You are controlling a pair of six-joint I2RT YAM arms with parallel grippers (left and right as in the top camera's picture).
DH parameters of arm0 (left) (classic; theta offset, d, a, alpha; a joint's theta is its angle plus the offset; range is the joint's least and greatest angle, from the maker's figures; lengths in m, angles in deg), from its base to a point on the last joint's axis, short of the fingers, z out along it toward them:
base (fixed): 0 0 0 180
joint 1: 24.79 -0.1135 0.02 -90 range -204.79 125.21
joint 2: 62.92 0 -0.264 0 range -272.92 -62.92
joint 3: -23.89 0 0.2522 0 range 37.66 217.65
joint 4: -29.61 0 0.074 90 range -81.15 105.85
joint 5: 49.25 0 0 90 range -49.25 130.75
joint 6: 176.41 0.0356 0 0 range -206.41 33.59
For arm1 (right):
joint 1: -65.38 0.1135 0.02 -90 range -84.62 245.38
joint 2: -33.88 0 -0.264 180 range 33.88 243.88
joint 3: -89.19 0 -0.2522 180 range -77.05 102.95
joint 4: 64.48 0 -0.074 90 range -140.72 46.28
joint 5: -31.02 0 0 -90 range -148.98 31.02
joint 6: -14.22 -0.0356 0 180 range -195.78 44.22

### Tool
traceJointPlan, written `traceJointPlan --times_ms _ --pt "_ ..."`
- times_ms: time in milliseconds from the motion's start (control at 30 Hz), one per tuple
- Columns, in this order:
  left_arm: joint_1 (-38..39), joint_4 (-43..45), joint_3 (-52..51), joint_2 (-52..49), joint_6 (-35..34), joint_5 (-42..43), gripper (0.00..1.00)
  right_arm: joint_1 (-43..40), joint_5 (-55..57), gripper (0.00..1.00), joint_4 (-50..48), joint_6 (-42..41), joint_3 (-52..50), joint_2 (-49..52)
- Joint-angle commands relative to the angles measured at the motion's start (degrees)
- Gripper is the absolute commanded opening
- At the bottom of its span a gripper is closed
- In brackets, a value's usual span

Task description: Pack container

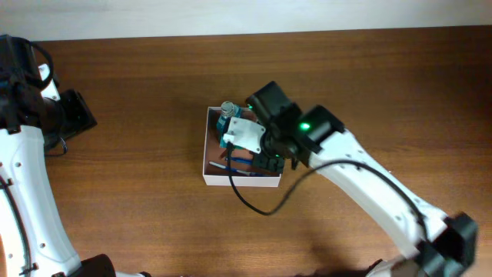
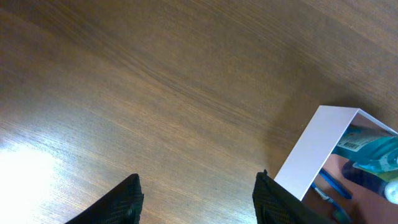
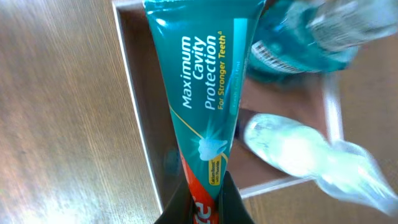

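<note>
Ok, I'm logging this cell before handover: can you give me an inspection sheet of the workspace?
Surface: wooden table, brown grain.
Job's things: container holds a blue bottle and a clear bottle; toothpaste tube held over it.
Clutter: nothing seen.
Grippers: right gripper shut on the tube; left gripper open above bare wood.
Cables: black cable loops from the right arm over the table.
Surroundings: pale strip beyond the table's far edge.

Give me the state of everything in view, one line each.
container, open, partly packed.
toothpaste tube, gripped by right tool over container.
right tool, shut on toothpaste tube.
left tool, open, empty, beside container.
blue bottle, inside container.
clear bottle, inside container.
</note>
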Motion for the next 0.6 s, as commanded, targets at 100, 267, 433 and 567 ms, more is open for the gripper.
traceJointPlan --times_ms 100,267,433,567 --pt "-0.2 0.0 -0.2 -0.4 0.9 0.2 0.58 0.0 -0.3 0.04 -1.0 1.7 0.1 8.4" --pt "-0.2 -0.1 -0.2 -0.4 1.0 0.2 0.58 -0.1 -0.9 0.04 -1.7 1.7 0.1 12.5" --pt "-0.2 -0.1 -0.2 -0.4 1.0 0.2 0.58 -0.2 -1.0 0.36 -1.9 1.6 0.1 13.4" --pt "-0.2 -0.1 -0.2 -0.4 1.0 0.2 0.58 -0.2 -0.9 0.44 -1.6 1.2 0.1 13.0"
